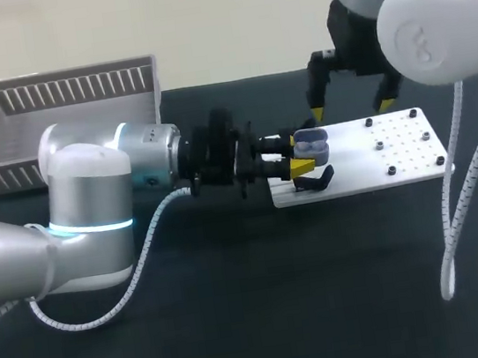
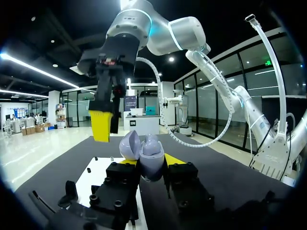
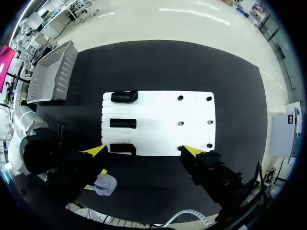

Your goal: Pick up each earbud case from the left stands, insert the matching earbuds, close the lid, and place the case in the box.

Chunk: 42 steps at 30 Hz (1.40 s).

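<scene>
Case point(image 1: 309, 141): clamped in L end effector point(image 1: 300, 153), yellow tips pressing on its two flanks. Held off the tabletop point(image 1: 241, 321), near the stand end of the white board point(image 1: 404, 151). Sits upright w/ lid swung open, both halves showing in L wrist view. R end effector point(image 1: 350, 110): fingers wide apart, empty, hangs over the board's far edge, apart from case. Three black stands point(image 3: 123, 123) on board, all look bare. Box point(image 1: 59, 102) well apart, at far left.

Handling, as judged: likely light, hard plastic shell, smooth & rounded, so prob. slippery. Could squirt out of a pinch if squeezed off-centre. Best held as now, on lower body across the flanks, below hinge line, leaving lid & wells free. Lid hinge prob. the weak pt; avoid side load on it, press shut from top only. No need for much force; too much could crack it or pop it loose. Earbuds seen sitting in the open case; tiny, need a fine tip pinch.
</scene>
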Tool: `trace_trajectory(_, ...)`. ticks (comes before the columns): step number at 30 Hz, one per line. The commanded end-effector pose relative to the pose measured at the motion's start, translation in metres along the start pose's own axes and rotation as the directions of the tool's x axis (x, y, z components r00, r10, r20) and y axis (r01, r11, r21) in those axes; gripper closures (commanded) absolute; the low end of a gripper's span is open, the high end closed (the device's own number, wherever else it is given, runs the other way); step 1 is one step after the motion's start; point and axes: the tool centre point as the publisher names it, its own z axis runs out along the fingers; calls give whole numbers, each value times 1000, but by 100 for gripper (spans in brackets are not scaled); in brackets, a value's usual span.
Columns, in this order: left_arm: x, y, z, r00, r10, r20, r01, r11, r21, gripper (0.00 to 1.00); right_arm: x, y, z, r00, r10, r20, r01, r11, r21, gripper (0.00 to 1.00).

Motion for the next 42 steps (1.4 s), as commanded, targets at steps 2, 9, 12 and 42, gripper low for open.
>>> trace_trajectory(2,1,-1,0,1000,2,1,-2,1000,-4,100,2,0,2,1000,-6,-30,6,1000,-11,0)
trace_trajectory(9,1,-1,0,1000,2,1,-2,1000,-4,100,25,10,-9,997,-30,-65,27,999,-37,0)
trace_trajectory(12,1,-1,0,1000,2,1,-2,1000,-4,100,33,15,-12,996,-41,-77,38,998,-44,0)
trace_trajectory(42,-26,-30,-53,1000,-8,-3,7,972,-234,100,93,34,-125,799,-316,511,419,903,-95,0)
